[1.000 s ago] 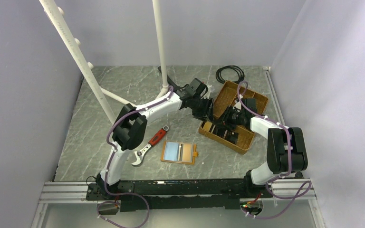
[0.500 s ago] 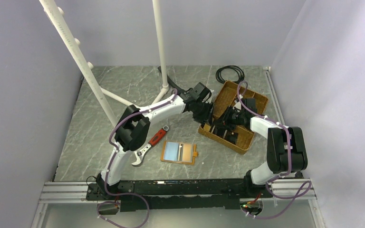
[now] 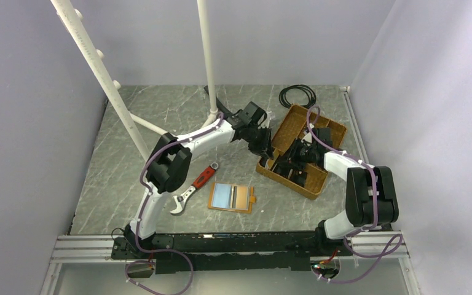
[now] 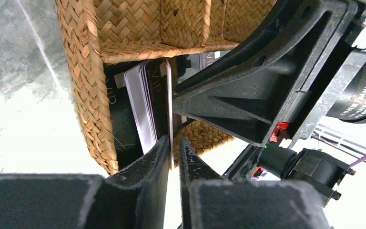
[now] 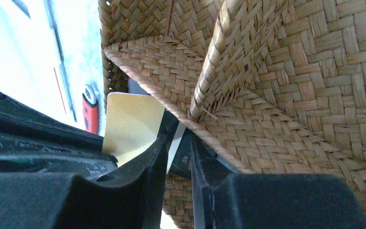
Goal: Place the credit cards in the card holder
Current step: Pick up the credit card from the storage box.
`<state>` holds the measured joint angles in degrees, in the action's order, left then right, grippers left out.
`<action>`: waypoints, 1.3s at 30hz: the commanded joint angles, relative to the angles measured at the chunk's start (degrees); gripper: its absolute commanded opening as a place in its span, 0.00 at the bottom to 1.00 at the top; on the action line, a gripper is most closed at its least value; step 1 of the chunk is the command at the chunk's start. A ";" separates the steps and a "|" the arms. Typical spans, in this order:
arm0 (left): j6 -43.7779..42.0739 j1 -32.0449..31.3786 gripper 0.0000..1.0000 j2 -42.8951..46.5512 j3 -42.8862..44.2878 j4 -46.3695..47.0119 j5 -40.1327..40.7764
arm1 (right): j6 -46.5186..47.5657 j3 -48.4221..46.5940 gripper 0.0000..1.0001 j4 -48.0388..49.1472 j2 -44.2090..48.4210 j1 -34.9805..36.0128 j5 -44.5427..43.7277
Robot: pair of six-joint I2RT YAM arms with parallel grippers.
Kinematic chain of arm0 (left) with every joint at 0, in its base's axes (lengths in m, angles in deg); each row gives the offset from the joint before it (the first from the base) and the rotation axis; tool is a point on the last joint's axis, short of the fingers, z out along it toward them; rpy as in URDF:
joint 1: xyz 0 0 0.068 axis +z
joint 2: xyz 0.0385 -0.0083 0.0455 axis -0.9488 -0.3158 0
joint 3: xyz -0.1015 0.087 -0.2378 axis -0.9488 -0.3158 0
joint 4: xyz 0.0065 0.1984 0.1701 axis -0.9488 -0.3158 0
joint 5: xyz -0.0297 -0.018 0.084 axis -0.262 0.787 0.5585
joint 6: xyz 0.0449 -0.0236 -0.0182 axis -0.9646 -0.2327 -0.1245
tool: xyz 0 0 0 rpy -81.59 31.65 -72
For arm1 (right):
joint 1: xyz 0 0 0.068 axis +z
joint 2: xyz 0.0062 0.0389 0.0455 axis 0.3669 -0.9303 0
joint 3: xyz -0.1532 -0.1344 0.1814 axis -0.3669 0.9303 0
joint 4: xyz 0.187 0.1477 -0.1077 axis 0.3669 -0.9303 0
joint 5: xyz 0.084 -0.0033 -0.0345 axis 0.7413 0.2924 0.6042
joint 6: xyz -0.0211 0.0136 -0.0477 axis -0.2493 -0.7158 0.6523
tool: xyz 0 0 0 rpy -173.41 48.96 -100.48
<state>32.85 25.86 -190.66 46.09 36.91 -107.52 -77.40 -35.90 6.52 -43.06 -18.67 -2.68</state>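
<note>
- Bench [image 3: 160, 123]: grey, marbled, enclosed by pale lilac walls [image 3: 37, 135] on three sides; carries a metal rail [image 3: 233, 243] with both arm bases along the near edge.
- White poles [image 3: 208, 55]: rise from the far left part of the bench, one upright, one slanted.
- Woven tray [image 3: 298, 126]: sits at an angle on the right half of the bench; divided into compartments.
- Credit cards [image 4: 145, 107]: stand on edge as a stack in the near end compartment of the tray, a pale-faced one outermost, dark ones behind.
- Left end effector [image 4: 171, 150]: enters that compartment from the left; fingers narrowed to a slit, pinching one of the credit cards, seen edge-on.
- Right end effector [image 5: 177, 157]: enters the tray from the right, just beside the left one; fingers close together, on either side of a white-edged card; a cream-coloured card stands just beside one finger.
- Card holder [image 3: 232, 197]: lies open and flat on the bench, bluish and tan panels up; well apart from both end effectors, left of the tray and nearer the arm bases.
- Wrench [image 3: 198, 182]: red-handled, just left of the card holder.
- Cable coil [image 3: 297, 95]: black, at the far edge behind the tray.
- Count: two arms, two end effectors, two poles, one tray, one card holder, one wrench, one cable coil; several credit cards, exact number not readable.
</note>
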 commanded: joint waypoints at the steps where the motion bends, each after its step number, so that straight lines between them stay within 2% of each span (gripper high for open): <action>1: 1.66 0.80 0.14 -0.54 0.71 2.85 -4.48 | 1.59 0.45 0.27 -1.23 3.26 0.39 -1.71; 5: 0.58 1.31 0.01 -1.44 2.34 0.50 -4.28 | 2.31 -0.27 0.29 -3.28 4.44 0.39 -2.52; 11: 0.67 2.93 0.00 0.56 0.08 2.35 -6.46 | 5.05 -0.47 0.40 -9.46 10.97 -0.90 -6.97; 15: 3.85 4.92 0.00 1.77 -3.93 8.06 -11.74 | 4.01 2.40 0.46 -7.20 13.68 -5.22 -1.46; 19: 8.34 5.91 0.00 2.90 -8.19 16.51 -17.29 | 1.76 4.21 0.48 -2.78 12.45 -6.76 5.65; 23: 11.30 6.04 0.00 4.74 -11.05 22.53 -19.50 | -0.06 5.23 0.55 0.38 12.62 -6.78 7.69; 28: 20.59 6.75 0.00 5.51 -16.30 36.55 -24.28 | -4.23 8.13 0.58 6.02 12.73 -6.81 9.76; 32: 24.79 6.88 0.00 5.98 -18.15 42.30 -25.91 | -8.67 11.06 0.56 10.87 14.13 -7.42 10.99; 33: 24.80 6.88 0.00 6.18 -18.25 42.33 -25.88 | -8.77 11.35 0.52 10.93 14.65 -7.68 10.95; 35: 25.04 7.12 0.00 6.41 -18.43 42.38 -26.00 | -8.85 11.80 0.40 11.03 15.55 -8.51 11.11; 39: 25.93 7.09 0.00 5.92 -18.51 43.21 -26.57 | -9.53 12.18 0.25 11.50 16.25 -9.46 12.65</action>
<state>56.17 32.67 -188.58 27.53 74.79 -131.17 -85.27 -23.80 13.51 -28.68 -27.33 7.66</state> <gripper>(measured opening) 0.007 0.311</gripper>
